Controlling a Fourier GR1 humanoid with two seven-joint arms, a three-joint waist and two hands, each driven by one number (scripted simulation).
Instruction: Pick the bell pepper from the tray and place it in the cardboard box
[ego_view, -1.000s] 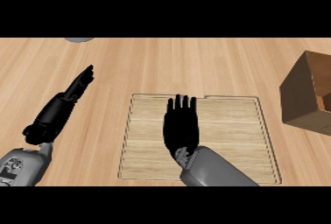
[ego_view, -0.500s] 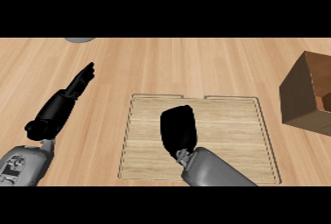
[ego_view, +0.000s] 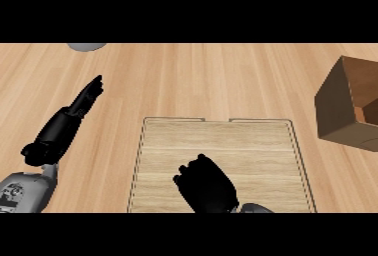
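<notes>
The bell pepper is hidden, perhaps under my right hand (ego_view: 205, 186), curled over the near half of the one tray (ego_view: 221, 145). One cardboard box (ego_view: 347, 107) stands at the counter's (ego_view: 192, 80) right edge. My left hand (ego_view: 70, 117) lies straight-fingered left of the tray.

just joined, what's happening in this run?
The right hand is over the wooden tray, fingers curled; no bell pepper shows, so whether it holds one can't be told. The left hand lies open on the counter left of the tray. The cardboard box stands open at the right edge, nothing visible inside.
</notes>
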